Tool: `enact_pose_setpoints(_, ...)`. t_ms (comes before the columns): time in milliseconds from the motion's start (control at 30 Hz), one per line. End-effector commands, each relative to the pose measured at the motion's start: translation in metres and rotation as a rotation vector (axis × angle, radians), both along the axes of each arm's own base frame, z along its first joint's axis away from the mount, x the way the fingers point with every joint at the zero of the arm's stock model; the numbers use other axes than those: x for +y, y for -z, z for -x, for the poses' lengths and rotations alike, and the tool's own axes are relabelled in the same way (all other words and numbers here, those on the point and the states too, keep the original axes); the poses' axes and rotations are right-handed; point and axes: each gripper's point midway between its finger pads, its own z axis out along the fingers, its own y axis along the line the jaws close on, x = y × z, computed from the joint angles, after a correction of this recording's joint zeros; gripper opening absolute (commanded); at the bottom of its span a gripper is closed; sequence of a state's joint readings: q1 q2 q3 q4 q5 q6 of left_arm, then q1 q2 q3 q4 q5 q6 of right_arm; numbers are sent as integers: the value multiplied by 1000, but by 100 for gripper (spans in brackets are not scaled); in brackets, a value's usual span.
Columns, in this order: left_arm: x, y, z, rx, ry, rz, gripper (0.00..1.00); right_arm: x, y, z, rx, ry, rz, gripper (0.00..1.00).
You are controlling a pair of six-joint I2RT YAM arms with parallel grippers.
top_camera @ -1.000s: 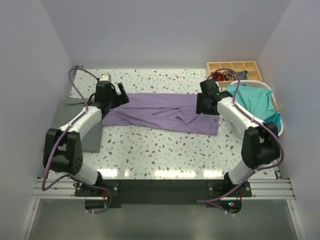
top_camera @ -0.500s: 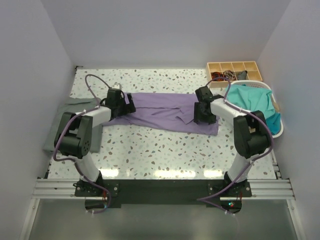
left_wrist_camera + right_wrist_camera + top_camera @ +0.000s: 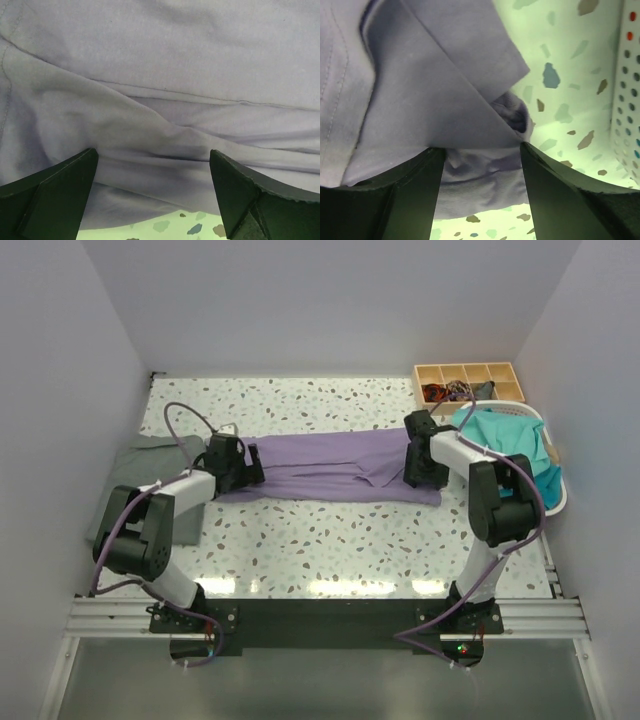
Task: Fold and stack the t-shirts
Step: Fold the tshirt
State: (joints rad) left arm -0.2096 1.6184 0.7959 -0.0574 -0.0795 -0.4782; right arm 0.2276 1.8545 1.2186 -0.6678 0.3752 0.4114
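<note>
Top external shows me a teal t-shirt point(image 3: 505, 445) filling the white basket point(image 3: 522, 411). The lavender t-shirt point(image 3: 330, 465) lies creased mid-table, with the left gripper point(image 3: 246, 467) spread wide and the right gripper point(image 3: 420, 468) parted over its ends.

Top view high and behind, facing down, wrist views close over the lavender t-shirt point(image 3: 320, 455) (shared by all)

1. Left gripper point(image 3: 243, 466) sits low, reaching forward and to its right, jaws spread fully wide.
2. Right gripper point(image 3: 420, 466) sits low, its arm point(image 3: 497, 502) folded sharply at the elbow, jaws parted.
</note>
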Motion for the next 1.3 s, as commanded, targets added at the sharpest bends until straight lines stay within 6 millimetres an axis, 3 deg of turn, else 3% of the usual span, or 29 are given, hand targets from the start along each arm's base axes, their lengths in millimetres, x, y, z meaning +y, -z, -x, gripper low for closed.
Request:
enact_pose_setpoints(0,5,48,76,267,39,-22,100,-40,-5,11,43,57,138,66)
enact_pose_setpoints(100,-9,36,67,219,93,2,100,-28,-14,-3,1,12,71,66)
enact_pose_setpoints(200,-29,6,51,150,154,60,100,-16,-30,-8,-54,-7,1,66)
enact_pose_setpoints(300,-44,-22,46,102,196,103,100,-17,-55,-5,-109,-1,0,66)
enact_pose_setpoints(433,-43,-39,52,90,185,83,100,-20,-82,-4,-162,-2,1,66)
enact_pose_setpoints(500,-30,-38,58,101,147,33,100,-14,-92,-4,-188,-17,-29,66)
enact_pose_setpoints(600,-14,-32,67,121,102,-28,100,3,-92,-7,-211,-53,-126,66)
enact_pose_setpoints(767,-6,-15,82,149,50,-36,100,21,-74,-7,-190,-69,-216,66)
enact_pose_setpoints(1000,3,-2,72,66,-48,-39,100,31,-53,-12,-185,-80,-256,66)
enact_pose_setpoints(1133,-1,-18,59,-21,-61,-3,100,31,-45,-11,-166,-86,-256,66)
enact_pose_setpoints(1267,-15,-50,51,-118,-10,73,100,30,-44,-8,-163,-87,-254,66)
